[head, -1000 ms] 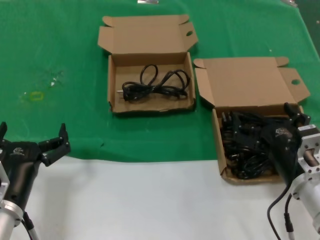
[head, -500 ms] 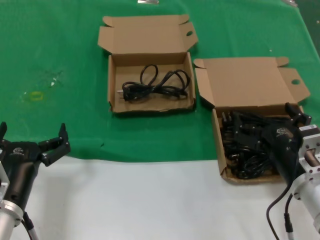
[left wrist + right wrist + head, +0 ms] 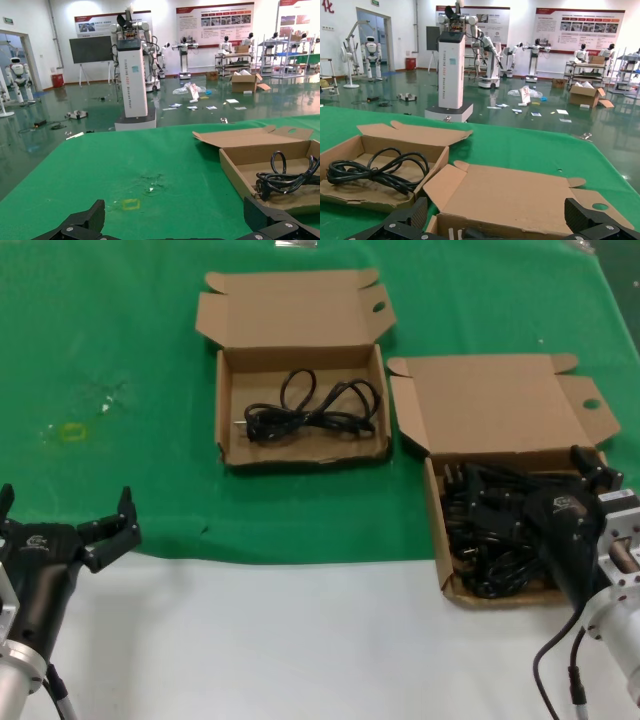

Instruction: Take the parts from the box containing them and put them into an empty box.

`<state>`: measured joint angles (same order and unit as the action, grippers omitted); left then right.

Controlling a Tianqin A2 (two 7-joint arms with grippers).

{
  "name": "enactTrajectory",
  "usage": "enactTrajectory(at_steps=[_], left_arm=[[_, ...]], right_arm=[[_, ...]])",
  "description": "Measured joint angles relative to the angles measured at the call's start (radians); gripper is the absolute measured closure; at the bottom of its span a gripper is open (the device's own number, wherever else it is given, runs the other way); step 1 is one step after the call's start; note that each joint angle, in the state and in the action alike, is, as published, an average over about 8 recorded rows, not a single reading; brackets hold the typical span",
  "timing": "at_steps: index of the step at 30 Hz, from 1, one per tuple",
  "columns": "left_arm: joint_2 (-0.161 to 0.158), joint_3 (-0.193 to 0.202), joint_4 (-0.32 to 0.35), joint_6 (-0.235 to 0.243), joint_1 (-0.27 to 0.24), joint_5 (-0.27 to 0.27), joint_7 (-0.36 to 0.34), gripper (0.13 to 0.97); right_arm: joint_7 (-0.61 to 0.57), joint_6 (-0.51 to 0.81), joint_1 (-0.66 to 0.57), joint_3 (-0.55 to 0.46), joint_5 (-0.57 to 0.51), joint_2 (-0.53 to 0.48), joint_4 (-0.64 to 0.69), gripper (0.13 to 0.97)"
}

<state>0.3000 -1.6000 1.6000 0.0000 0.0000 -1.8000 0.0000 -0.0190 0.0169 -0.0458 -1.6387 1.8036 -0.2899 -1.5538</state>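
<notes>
The full box (image 3: 446,540) stands at the right with its lid (image 3: 490,405) open, packed with a tangle of black cables (image 3: 490,530). My right gripper (image 3: 594,468) hangs over that box's right side, open and empty. In the right wrist view its open gripper (image 3: 496,214) faces the lid (image 3: 520,195), with plug prongs (image 3: 451,233) just below. The other box (image 3: 228,410), farther back and to the left, holds one coiled cable (image 3: 315,408); the coil also shows in the right wrist view (image 3: 375,170). My left gripper (image 3: 65,512) is open and empty at the near left.
A green cloth (image 3: 120,360) covers the far part of the table and bare white surface (image 3: 300,640) lies near me. A small yellow mark (image 3: 72,431) is on the cloth at the left. In the left wrist view the far box (image 3: 240,170) and its cable (image 3: 287,177) lie to one side.
</notes>
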Motion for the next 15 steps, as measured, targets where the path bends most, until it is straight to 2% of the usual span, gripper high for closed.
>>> enactTrajectory(at_steps=[15], left_arm=[[0.000,0.000,0.000,0.000,0.000,0.000,0.000,0.132]], right_arm=[[0.000,0.000,0.000,0.000,0.000,0.000,0.000,0.129]])
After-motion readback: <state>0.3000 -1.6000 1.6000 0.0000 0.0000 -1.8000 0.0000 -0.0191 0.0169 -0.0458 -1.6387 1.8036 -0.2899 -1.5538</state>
